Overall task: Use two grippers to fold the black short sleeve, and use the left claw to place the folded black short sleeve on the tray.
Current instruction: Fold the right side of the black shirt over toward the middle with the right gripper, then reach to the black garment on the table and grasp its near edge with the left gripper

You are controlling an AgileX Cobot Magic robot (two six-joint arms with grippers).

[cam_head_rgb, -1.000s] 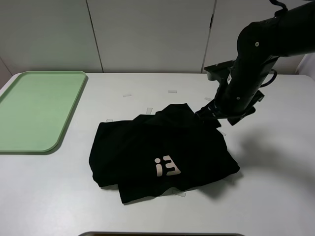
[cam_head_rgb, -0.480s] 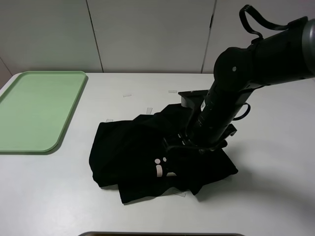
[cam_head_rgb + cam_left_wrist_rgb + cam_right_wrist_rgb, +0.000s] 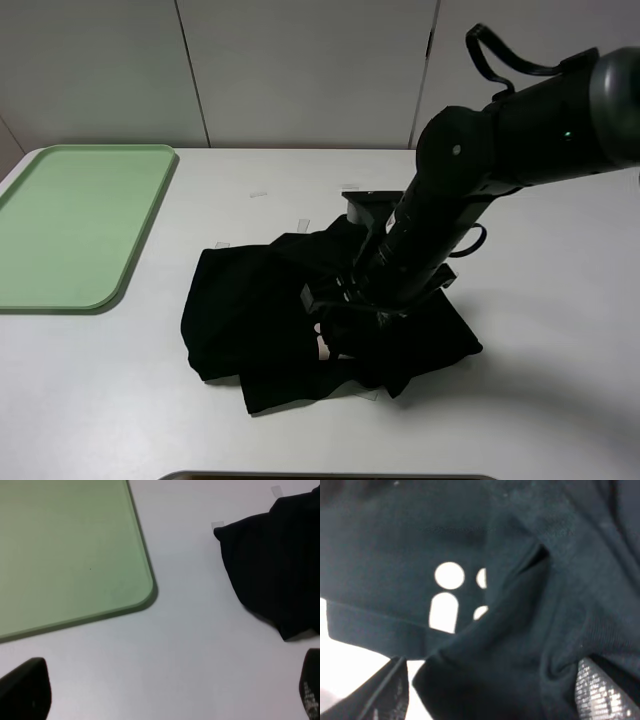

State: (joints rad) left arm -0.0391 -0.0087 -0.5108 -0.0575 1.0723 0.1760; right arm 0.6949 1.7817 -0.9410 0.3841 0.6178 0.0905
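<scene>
The black short sleeve point(image 3: 250, 310) lies crumpled on the white table, partly folded over itself. My right gripper point(image 3: 335, 303) reaches across it and is open over a fold of its cloth, held low over the shirt's middle. In the right wrist view the gripper point(image 3: 490, 695) has black cloth bunched between its fingers point(image 3: 595, 692), beside the white logo point(image 3: 445, 592). The green tray point(image 3: 80, 220) sits at the far left. The left gripper point(image 3: 167, 692) is open and empty above bare table, between the tray point(image 3: 65, 550) and the shirt point(image 3: 275, 570). It is out of the exterior view.
Small strips of clear tape point(image 3: 258, 193) lie on the table behind the shirt. White cabinet panels point(image 3: 300, 70) stand behind the table. The tray's rounded corner point(image 3: 147, 592) lies a short way from the shirt's left edge.
My right gripper has moved left from the shirt's right rear corner, dragging that side of the cloth over the middle. The fold now covers most of the white logo.
</scene>
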